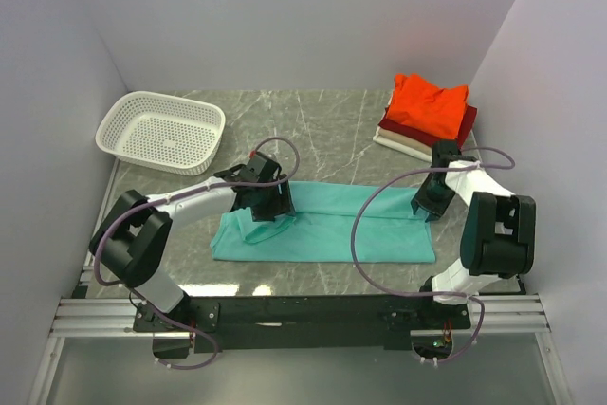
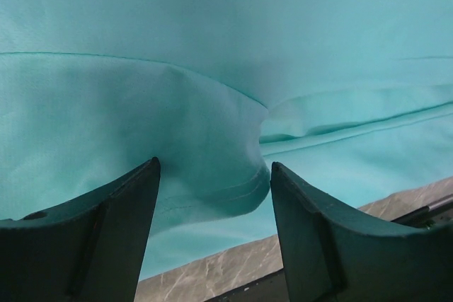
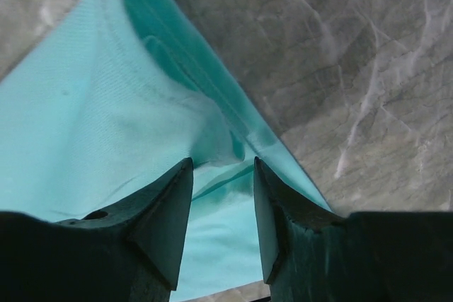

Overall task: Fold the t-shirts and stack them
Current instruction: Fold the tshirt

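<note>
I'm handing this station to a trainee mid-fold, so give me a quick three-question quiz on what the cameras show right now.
1. Multiple choice: which shirt tops the stack at the far right of the table? A cream, B orange-red, C dark red.
2. True or false: the white basket holds no shirt.
3. Short answer: which gripper is at the end of the teal shirt nearer the stack?

Key:
1. B, the orange-red shirt.
2. True.
3. The right gripper.
</note>
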Controlling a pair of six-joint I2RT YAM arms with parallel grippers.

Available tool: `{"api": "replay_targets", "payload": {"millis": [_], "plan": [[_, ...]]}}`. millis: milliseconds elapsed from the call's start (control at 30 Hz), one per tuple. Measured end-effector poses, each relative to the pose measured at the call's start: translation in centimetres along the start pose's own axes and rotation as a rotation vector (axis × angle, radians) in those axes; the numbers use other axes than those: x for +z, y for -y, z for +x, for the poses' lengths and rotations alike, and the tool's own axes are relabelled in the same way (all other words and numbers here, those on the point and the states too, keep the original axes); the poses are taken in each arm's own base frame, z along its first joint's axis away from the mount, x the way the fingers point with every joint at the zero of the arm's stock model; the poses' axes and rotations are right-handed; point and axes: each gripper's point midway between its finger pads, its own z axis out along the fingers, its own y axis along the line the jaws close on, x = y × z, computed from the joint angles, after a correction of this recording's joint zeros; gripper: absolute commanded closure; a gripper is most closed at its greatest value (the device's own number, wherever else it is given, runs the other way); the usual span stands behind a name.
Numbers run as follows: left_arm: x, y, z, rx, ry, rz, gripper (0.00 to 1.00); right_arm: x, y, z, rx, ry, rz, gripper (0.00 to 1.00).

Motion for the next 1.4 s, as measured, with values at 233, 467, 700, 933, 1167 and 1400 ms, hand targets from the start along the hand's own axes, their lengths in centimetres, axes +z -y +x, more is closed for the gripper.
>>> {"api": "replay_targets", "payload": {"millis": [233, 467, 700, 933, 1167, 1400], "plan": [[0.1, 0.4, 0.6, 0.003, -0.034, 0.025, 0.31, 1.2, 0.7, -0.2, 0.024, -0.014, 0.015, 0.62], [0.1, 0.4, 1.0, 0.010, -0.045, 0.015, 0.29, 1.6, 0.4, -0.5, 0.027, -0.006, 0.001, 0.78], [-0.7, -0.5, -0.7, 0.003, 0.018, -0.054, 0.27, 1.4, 0.5, -0.5, 0.030, -0.001, 0.000, 0.95], [-0.9, -1.6, -2.2, -0.011, 0.086, -0.104, 0.26, 0.9, 0.6, -0.4, 0.031, 0.005, -0.002, 0.96], [-0.5, -2.5, -2.7, -0.015, 0.113, -0.141, 0.26, -0.4, 0.8, -0.5, 0.034, 0.027, -0.010, 0.96], [1.0, -4.2, -1.7, -0.023, 0.075, -0.189, 0.26, -0.6, 1.3, 0.1, 0.032, 0.008, 0.005, 0.98]]}}
